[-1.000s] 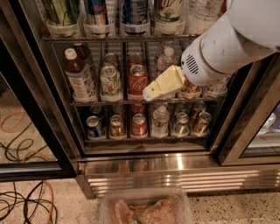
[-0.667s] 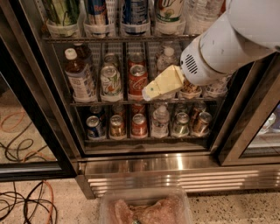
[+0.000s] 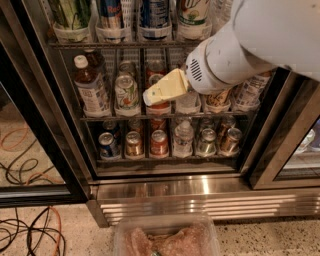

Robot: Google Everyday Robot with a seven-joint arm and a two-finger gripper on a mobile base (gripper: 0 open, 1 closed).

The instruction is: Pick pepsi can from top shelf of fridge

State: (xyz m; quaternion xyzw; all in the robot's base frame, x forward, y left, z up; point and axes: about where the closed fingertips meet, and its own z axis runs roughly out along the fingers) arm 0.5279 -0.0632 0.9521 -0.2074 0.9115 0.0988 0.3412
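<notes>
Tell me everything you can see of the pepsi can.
The pepsi can shows only its lower part, cut by the picture's top. Dark blue metal with lighter patches, upright in a translucent white holder on the top shelf, between a slimmer blue can and a green drink. The gripper hangs one shelf down, not touching it.

Looks like a shop or canteen-type spot rather than a home: that's a big commercial display fridge (image 3: 200,195) with black door frames, a ribbed steel base and wire racks (image 3: 165,117) packed with cans (image 3: 159,142) and bottles (image 3: 90,87). There's a speckled hard floor (image 3: 270,235) with loose cables (image 3: 30,232) lying about. The robot's gripper (image 3: 162,90) sits in front of the middle rack.
</notes>
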